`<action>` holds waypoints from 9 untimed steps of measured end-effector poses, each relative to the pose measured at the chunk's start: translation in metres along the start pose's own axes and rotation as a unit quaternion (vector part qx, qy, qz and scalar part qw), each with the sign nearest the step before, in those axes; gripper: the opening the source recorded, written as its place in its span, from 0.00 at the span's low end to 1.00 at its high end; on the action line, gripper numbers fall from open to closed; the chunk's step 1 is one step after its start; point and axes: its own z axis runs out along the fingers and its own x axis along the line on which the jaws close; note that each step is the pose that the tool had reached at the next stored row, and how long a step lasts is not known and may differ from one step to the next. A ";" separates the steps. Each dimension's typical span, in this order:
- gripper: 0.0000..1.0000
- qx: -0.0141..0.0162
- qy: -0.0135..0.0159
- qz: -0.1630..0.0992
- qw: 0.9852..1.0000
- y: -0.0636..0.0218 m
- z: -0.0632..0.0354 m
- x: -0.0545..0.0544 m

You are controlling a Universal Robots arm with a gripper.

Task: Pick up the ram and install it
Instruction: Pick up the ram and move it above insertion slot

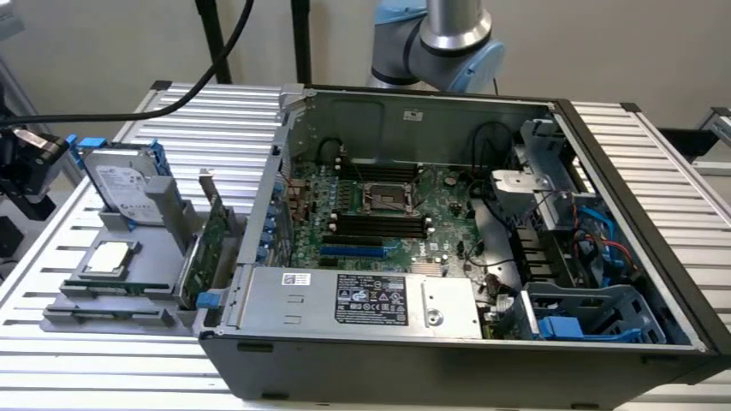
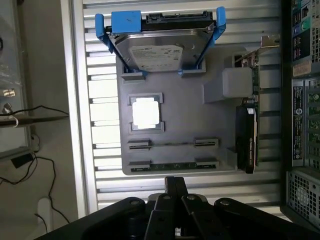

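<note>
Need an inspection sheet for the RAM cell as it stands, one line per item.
surface: slatted metal table, grey parts tray beside open PC case.
job's things: ram lying in a tray slot, untouched.
clutter: hard drive, processor chip, expansion card on tray.
grippers: claw shut, empty, near the tray's ram edge.
cables: black cable over table; blue cables inside case.
surroundings: pale wall.

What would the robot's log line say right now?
gripper: shut, empty | ram: in grey holder slot | gripper near ram, not holding
</note>
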 end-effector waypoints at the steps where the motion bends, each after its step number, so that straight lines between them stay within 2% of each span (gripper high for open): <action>1: 0.00 0.000 0.000 0.000 1.000 0.0000 0.0000 0.000; 4: 0.00 0.000 0.000 -0.008 1.000 0.0000 0.0008 0.000; 9: 0.00 0.000 0.000 -0.054 0.999 0.0000 0.0032 0.000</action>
